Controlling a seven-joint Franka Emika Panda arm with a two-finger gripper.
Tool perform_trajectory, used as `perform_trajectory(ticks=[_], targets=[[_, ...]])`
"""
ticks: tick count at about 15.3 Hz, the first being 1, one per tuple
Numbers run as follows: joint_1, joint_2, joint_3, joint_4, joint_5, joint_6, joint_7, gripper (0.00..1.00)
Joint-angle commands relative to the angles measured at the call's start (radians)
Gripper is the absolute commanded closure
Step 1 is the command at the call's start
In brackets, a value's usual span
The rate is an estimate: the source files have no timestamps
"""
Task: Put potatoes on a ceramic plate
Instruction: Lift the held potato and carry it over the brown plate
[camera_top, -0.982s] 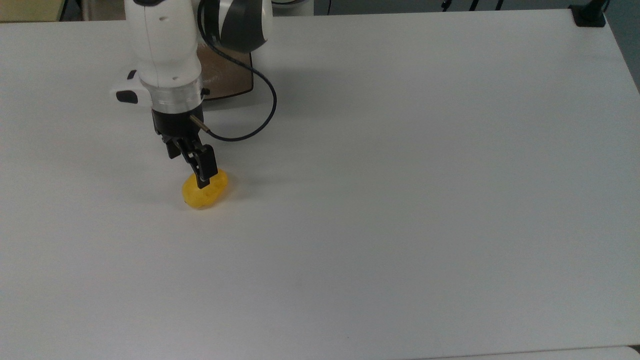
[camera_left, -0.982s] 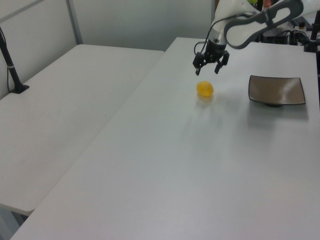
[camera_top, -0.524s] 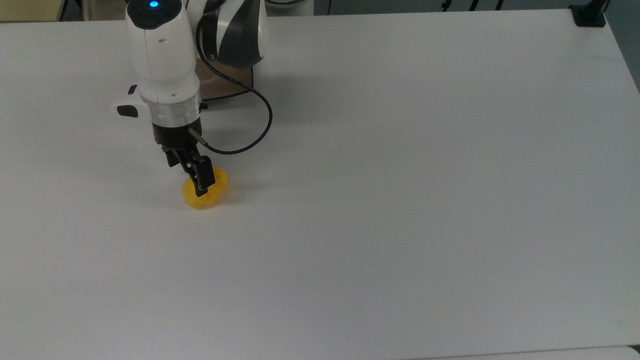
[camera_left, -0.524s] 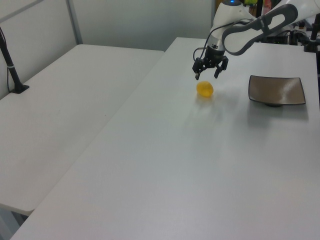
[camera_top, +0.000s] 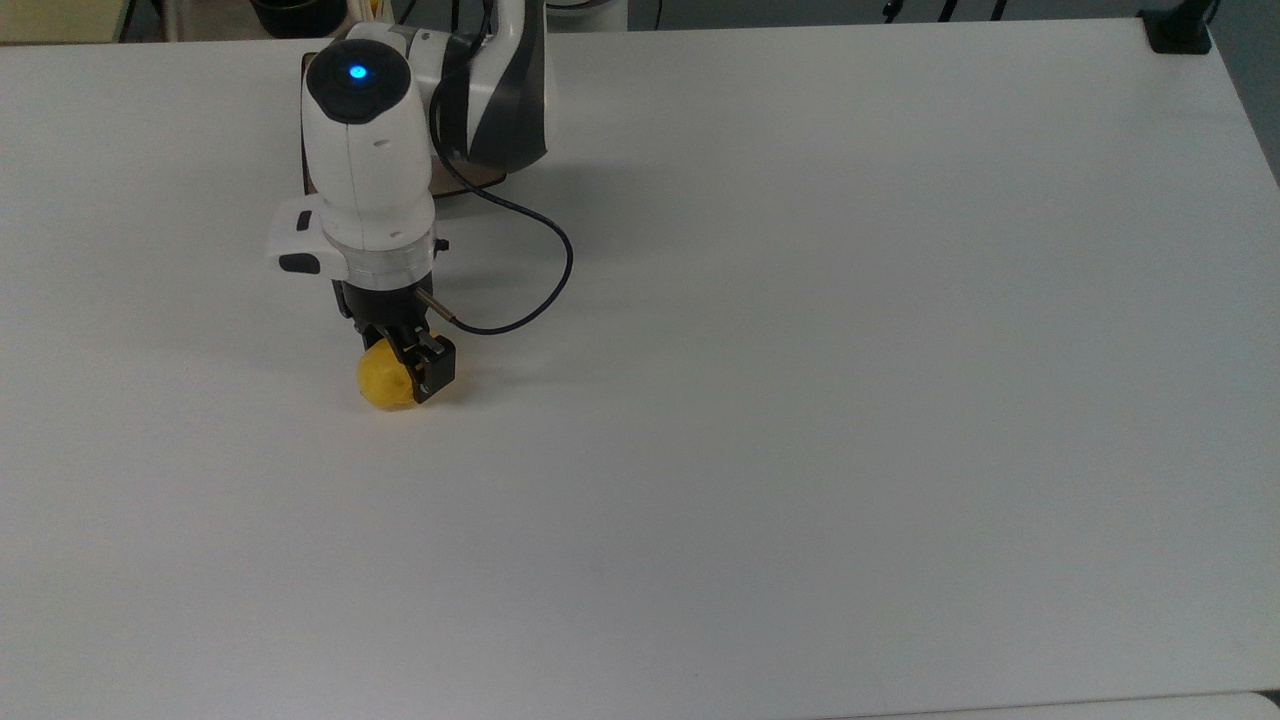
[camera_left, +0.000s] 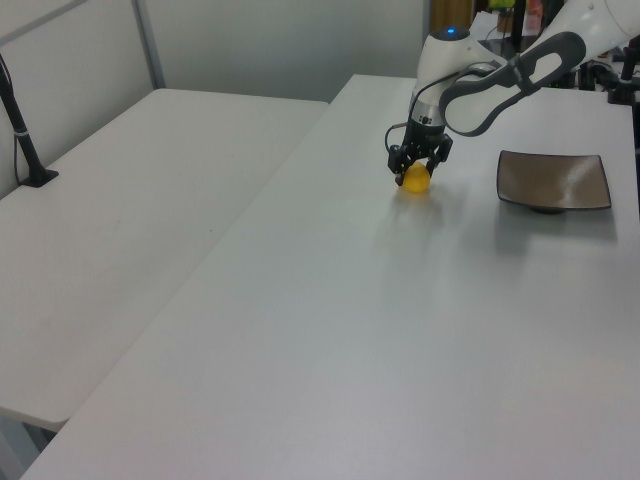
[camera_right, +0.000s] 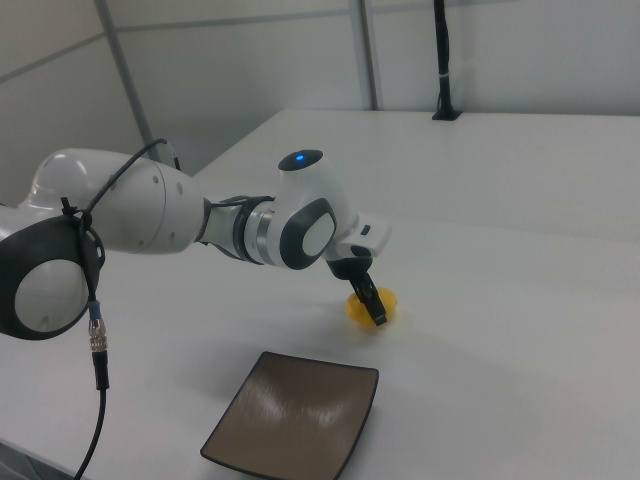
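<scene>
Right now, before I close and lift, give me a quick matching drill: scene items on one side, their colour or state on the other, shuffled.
Items:
1. potato
2. ceramic plate
3. gripper
4. table

States:
A. white, carrying everything
B. brown, square, nothing on it
C. yellow, lying on the table
D. lowered, jaws open either side of the potato

Pairs: 1-C, 2-B, 3-D, 4-A

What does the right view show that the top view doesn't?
The right view shows the whole brown plate, bare inside. The top view shows just a corner of that plate peeking out behind the white arm, plus a wide bare stretch of table. Both show the yellow potato lying on the table, with the hand down at it.
</scene>
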Motion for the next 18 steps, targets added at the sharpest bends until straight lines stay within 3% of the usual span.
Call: perform_trajectory(ticks=[1,6,9,14,18], targets=[[0.007,0.005,-0.003,0.013,-0.024,0.007,0.025,0.54],[0.002,-0.012,-0.003,0.039,-0.020,-0.001,0.019,0.54],[-0.007,-0.083,-0.003,0.010,-0.020,-0.045,-0.005,0.54],[-0.032,-0.206,-0.001,-0.034,0.011,-0.234,-0.174,0.53],[-0.047,-0.378,-0.007,-0.165,0.051,-0.373,-0.369,0.53]])
